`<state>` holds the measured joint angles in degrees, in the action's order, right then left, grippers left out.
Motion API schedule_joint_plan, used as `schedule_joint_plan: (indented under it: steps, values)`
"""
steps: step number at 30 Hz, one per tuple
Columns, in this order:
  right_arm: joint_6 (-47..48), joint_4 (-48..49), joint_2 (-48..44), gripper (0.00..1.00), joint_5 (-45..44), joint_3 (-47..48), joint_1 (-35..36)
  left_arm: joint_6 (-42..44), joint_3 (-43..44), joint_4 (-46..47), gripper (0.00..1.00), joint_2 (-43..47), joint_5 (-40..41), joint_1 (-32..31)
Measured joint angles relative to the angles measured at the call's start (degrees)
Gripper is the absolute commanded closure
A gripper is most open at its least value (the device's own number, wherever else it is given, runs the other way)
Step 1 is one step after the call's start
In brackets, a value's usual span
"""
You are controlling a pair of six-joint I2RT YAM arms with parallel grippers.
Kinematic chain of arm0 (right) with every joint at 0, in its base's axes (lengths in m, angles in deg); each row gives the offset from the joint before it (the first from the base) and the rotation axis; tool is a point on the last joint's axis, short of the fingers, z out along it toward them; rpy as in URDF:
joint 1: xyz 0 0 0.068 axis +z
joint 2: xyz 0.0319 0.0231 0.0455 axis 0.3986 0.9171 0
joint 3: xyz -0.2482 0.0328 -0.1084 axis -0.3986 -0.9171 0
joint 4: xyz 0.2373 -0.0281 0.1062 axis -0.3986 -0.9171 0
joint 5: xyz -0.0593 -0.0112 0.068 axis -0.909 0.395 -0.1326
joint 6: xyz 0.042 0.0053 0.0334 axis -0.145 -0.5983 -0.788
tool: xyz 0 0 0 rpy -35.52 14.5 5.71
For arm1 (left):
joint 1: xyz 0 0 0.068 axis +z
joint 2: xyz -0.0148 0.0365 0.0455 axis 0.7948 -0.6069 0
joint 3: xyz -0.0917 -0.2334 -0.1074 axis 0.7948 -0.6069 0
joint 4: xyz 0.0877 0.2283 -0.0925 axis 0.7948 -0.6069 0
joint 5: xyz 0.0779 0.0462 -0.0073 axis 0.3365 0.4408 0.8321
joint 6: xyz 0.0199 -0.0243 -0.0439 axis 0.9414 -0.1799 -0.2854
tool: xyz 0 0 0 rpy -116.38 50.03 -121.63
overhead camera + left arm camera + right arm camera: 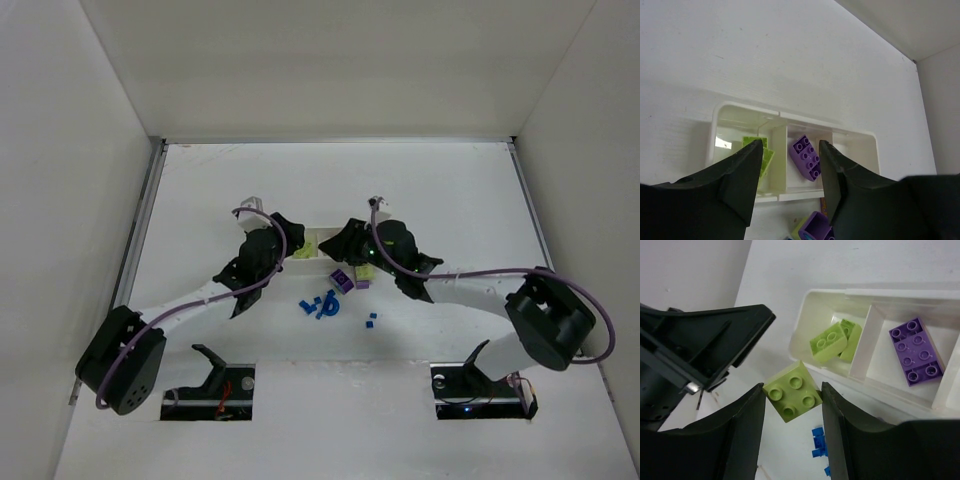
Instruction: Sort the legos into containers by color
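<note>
The white three-part tray lies at the table's middle. Its left compartment holds yellow-green legos, and a purple lego lies flat in the middle one. My left gripper hovers at the tray's left end, open, with nothing between its fingers. Over the tray, my right gripper is shut on a square yellow-green lego held above the table. Blue legos lie loose in front of the tray. A purple lego and a yellow-green one lie beside them.
The tray's right compartment shows no lego. The two grippers stand close together over the tray. Two blue legos lie apart to the right. White walls enclose the table on three sides.
</note>
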<state>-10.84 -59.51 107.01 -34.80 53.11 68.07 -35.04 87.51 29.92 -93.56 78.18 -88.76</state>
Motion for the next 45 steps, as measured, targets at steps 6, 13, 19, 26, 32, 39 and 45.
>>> schedule_joint_plan:
  steps: [6, 13, 19, 26, 32, 39, 45]
  values:
    - [1.7, -1.4, 7.2, 0.73, -1.7, 5.8, 1.3, 0.1, -1.5, -1.0, 0.57, 7.6, 0.4, 1.9]
    - [4.7, -6.1, 15.3, 0.66, -5.7, 16.0, 3.2, -0.6, -6.6, -7.0, 0.57, 21.5, 1.6, 4.9]
    - [6.3, -9.5, 19.9, 0.5, -8.7, 22.7, 3.6, -1.3, -8.4, -11.9, 0.57, 26.8, 2.2, 6.2]
    - [7.6, -12.6, 20.7, 0.32, -11.2, 24.7, 4.0, -1.7, -9.0, -13.9, 0.57, 26.9, 2.1, 6.1]
    - [8.9, -13.5, 13.8, 0.46, -12.8, 19.3, 4.3, -1.8, -9.0, -13.9, 0.57, 25.8, 2.1, 4.8]
    - [11.5, -16.9, -5.1, 0.76, -17.7, 4.3, 4.6, -1.7, -9.0, -13.9, 0.57, 25.5, 2.1, 2.5]
    - [11.3, -27.4, -14.4, 0.52, -23.7, -3.7, 6.4, -1.0, -7.2, -13.6, 0.57, 23.1, 2.1, -0.7]
